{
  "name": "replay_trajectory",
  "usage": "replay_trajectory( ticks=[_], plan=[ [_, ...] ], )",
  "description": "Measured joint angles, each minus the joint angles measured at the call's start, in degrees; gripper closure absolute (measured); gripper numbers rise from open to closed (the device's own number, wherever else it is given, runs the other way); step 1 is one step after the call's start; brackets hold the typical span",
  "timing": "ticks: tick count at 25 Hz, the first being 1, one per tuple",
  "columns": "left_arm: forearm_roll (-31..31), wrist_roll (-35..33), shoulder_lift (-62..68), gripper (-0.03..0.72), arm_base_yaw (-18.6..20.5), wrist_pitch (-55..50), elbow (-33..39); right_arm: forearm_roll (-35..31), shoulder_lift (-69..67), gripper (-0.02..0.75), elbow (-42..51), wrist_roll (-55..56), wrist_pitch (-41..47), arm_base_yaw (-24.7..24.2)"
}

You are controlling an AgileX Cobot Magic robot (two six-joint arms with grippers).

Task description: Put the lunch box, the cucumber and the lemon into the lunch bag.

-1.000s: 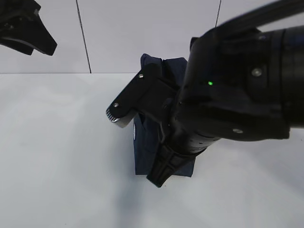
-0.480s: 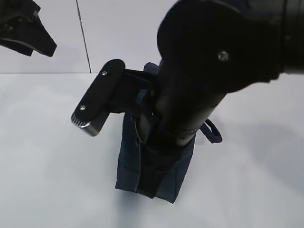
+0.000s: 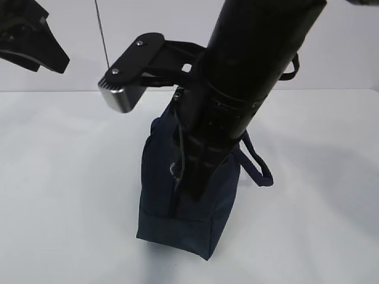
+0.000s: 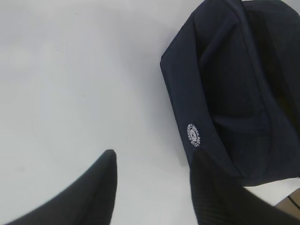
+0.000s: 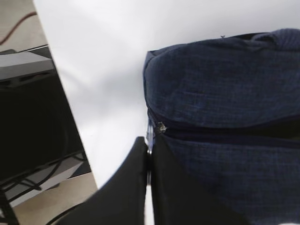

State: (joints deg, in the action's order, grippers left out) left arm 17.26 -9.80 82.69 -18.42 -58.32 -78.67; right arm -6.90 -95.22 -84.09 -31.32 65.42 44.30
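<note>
The dark navy lunch bag (image 3: 163, 195) stands on the white table, its top zipper line open behind the slider where it shows in the right wrist view (image 5: 225, 133). My right gripper (image 5: 150, 141) is shut at the bag's end, pinching the thin metal zipper pull just below the slider (image 5: 161, 126). In the exterior view the right arm covers most of the bag, and the right gripper (image 3: 180, 177) sits at its near end. My left gripper (image 4: 153, 157) is open and empty above the table beside the bag's logo side (image 4: 194, 135); it shows at upper left (image 3: 35, 41). The lunch box, cucumber and lemon are out of view.
A loop handle (image 3: 257, 163) hangs off the bag's right side. The white table (image 3: 65, 177) spreads on both sides of the bag. The table's edge and a dark frame with cables (image 5: 33, 122) show in the right wrist view.
My right arm has swung up and its gripper has moved toward the bag's near end. The bag has shifted toward the front and its handle now hangs out. The left gripper has stayed still.
</note>
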Motion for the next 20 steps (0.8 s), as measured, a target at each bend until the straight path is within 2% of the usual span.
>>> replay_trajectory(
  ticks=[6, 20],
  plan=[
    [0.0, -0.9, 0.0, 0.319, 0.0, -0.1, 0.0, -9.7, -3.1, 0.730, -5.4, -7.3, 4.5, -5.0],
    [-0.1, -2.4, 0.0, 0.319, 0.0, -0.4, 0.0, -19.3, -7.8, 0.730, -10.2, -13.1, 5.8, -11.5]
  ],
)
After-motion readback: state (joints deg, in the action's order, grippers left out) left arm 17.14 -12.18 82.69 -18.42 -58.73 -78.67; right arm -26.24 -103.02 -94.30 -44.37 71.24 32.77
